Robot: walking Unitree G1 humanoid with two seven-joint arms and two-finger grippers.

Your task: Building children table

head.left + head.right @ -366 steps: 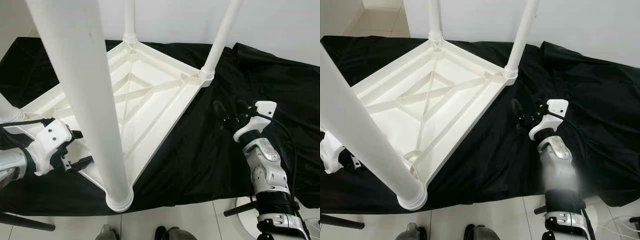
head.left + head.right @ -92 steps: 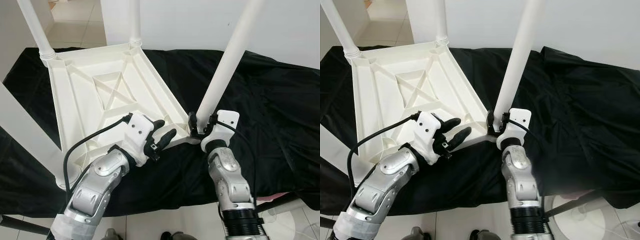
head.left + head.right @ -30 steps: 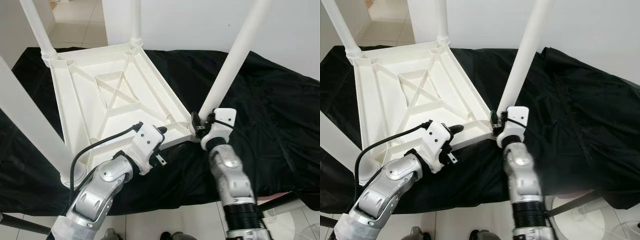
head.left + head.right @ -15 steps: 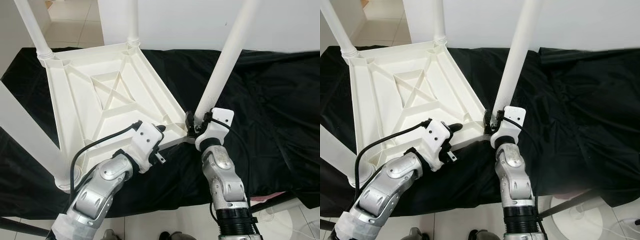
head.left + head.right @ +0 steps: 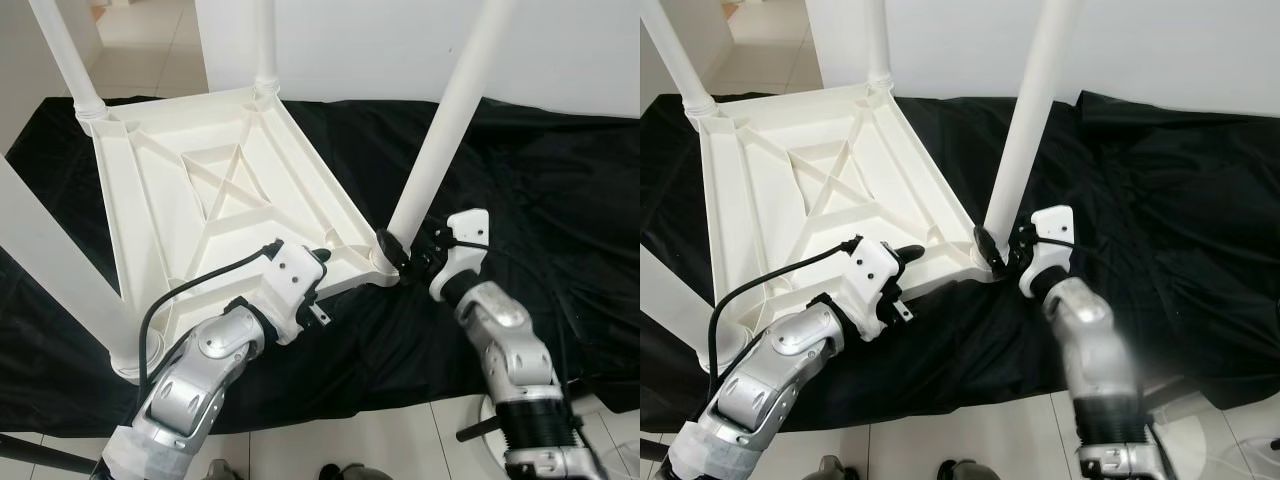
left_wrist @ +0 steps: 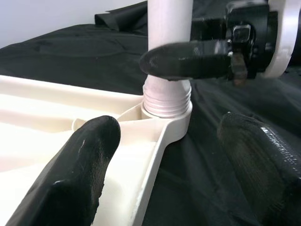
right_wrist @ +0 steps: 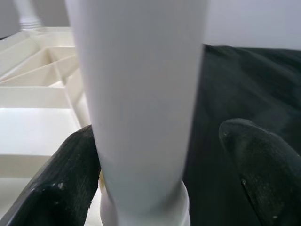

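- While the near leg (image 5: 440, 135) seats in its corner socket (image 6: 167, 101), keep it upright and twist without tilting; judged the final tightening.
- Upturned children table (image 5: 210, 195) lies on black cloth (image 5: 560, 200).
- Right end effector (image 7: 160, 179): fingers spread, straddling leg base, one finger touching.
- Left end effector (image 6: 174, 155): spread, straddling table rim, bracing.
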